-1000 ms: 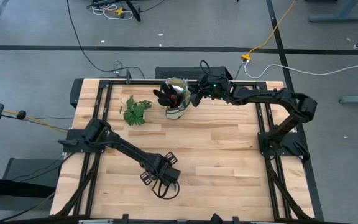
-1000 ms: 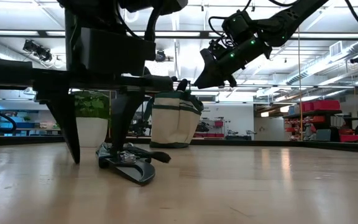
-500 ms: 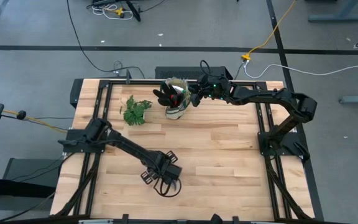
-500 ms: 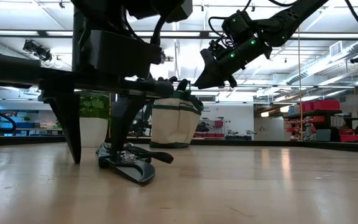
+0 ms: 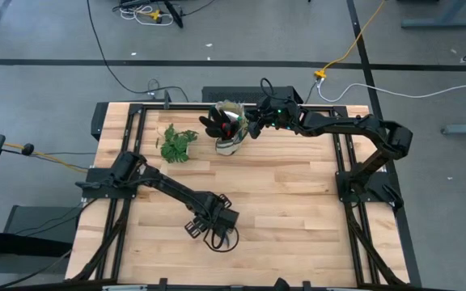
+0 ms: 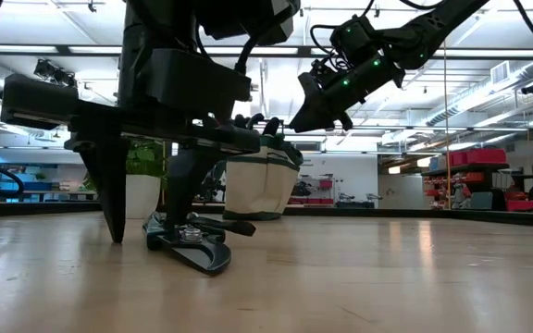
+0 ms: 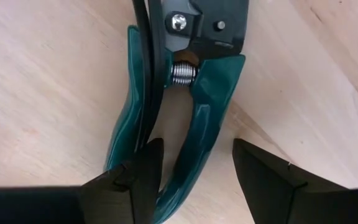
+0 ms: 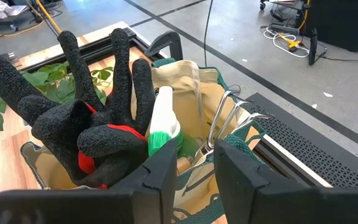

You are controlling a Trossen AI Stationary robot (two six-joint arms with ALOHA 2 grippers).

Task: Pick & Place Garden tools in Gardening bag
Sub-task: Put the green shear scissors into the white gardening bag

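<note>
The dark-handled pruning shears lie flat on the table near its front edge, and also show in the high view and the low view. My left gripper is open and points down over their teal handles. One finger is at the gap between the handles, the other outside the right handle. The beige gardening bag stands at the far edge. It holds the red-and-black glove, a white and green item and the rake's metal tines. My right gripper hovers over the bag, slightly open and empty. My left gripper's fingers come from above, on either side of one handle of the shears near its free end. I cannot tell whether they touch it. The shears lie flat on the table.
A leafy green plant in a white pot stands on the table left of the bag. A black cord loop runs along the shears' left handle. Bare wood lies between the shears and the bag and toward the table's right.
My left gripper has turned and tipped a little over the shears, staying low with its fingers open. The shears have kept their place on the table.
</note>
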